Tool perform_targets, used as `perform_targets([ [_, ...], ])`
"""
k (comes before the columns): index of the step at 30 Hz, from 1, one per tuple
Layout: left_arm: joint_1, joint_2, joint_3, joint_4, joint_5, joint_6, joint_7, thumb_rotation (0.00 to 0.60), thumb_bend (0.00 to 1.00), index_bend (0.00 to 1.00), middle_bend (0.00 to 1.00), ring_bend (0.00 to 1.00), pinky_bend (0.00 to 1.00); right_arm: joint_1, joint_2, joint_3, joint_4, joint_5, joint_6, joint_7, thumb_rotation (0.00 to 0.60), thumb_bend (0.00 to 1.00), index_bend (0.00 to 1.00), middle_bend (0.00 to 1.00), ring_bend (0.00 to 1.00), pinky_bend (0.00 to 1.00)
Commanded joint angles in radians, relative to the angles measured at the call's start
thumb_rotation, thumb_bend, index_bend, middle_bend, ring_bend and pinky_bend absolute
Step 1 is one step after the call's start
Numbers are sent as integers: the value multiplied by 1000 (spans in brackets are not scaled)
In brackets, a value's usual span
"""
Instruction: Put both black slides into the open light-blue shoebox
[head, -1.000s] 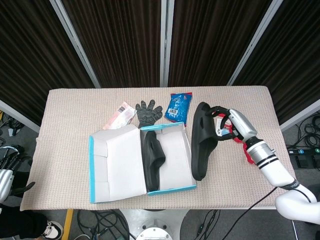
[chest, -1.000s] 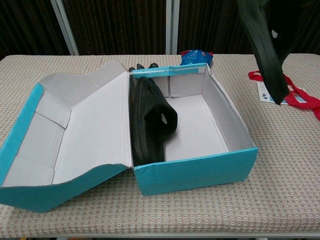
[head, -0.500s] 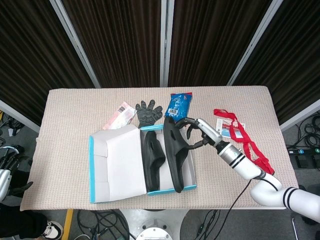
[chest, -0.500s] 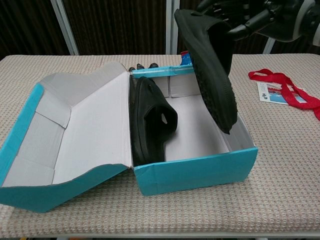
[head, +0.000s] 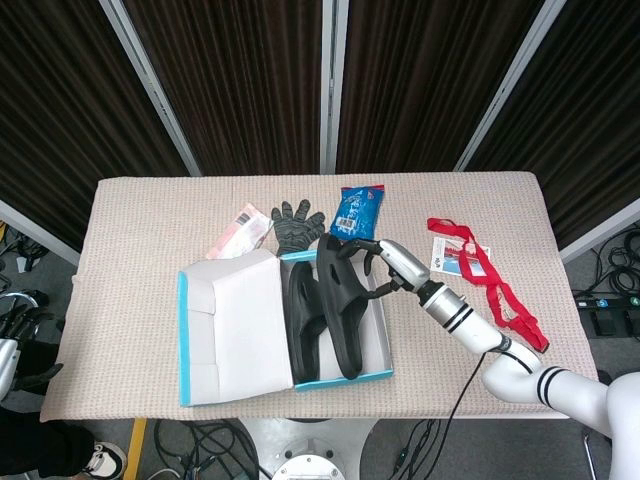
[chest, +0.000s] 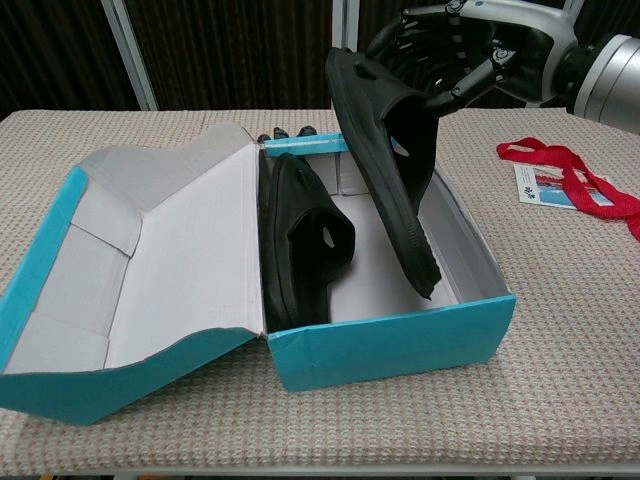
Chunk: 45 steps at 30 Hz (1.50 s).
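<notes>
Slide number two (chest: 385, 160) hangs from my right hand (chest: 450, 55), my fingers (chest: 425, 40) curled around its upper end, and it tilts on edge with its low tip down inside the shoebox (chest: 400, 345), at or just above the floor; I cannot tell which. From the head view it lies lengthwise in the box's open bay, running from 12 o'clock down to 6 o'clock, just beside the first slide (head: 305, 320), which already stands on its side against the wall next to the lid (head: 235, 325).

So I judge the task to be in its last step: one slide is home and the other is half lowered. The next move calls for me to bring the held end down and lay the slide flat or on edge in the free space at the first slide's 3 o'clock, keeping it off the box's near wall, then spread my fingers and lift clear without dragging the box.

My left hand (head: 8, 345) sits low at the 9 o'clock edge of the head view, mostly cut off; I cannot tell how its fingers lie.
</notes>
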Motion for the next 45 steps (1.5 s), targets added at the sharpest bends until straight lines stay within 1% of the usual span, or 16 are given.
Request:
perform_targets([
  [1, -1, -2, 1, 3, 0, -3, -2, 600, 142, 229, 172, 94, 149, -1, -16, -11, 21, 1, 4, -17, 600, 145, 520, 604, 501, 563],
  [13, 0, -7, -2, 10, -4, -4, 1, 600, 142, 229, 172, 94, 149, 6, -50, -57, 79, -7, -20, -30, 600, 147, 520, 605, 501, 563],
  [25, 1, -9, -4, 17, -5, -3, -7, 600, 142, 229, 172, 94, 149, 9, -70, -77, 135, -5, -27, -70, 600, 157, 520, 605, 501, 562],
  [32, 1, -9, -4, 18, -5, -3, -7, 600, 142, 229, 172, 94, 149, 6, -65, -69, 151, -1, 0, -113, 600, 164, 521, 605, 501, 563],
  [36, 1, -9, -4, 17, -5, -2, -8, 600, 142, 229, 172, 94, 149, 5, -67, -72, 160, 1, -3, -139, 600, 166, 521, 605, 502, 563],
  [41, 2, -8, -4, 15, -4, -1, -7, 600, 142, 229, 172, 94, 149, 6, -75, -87, 159, -1, -19, -134, 600, 164, 521, 605, 502, 563],
  [45, 2, -7, -2, 15, -2, 0, -7, 600, 142, 229, 172, 94, 149, 8, -76, -93, 146, -1, -26, -102, 600, 162, 521, 605, 502, 563],
])
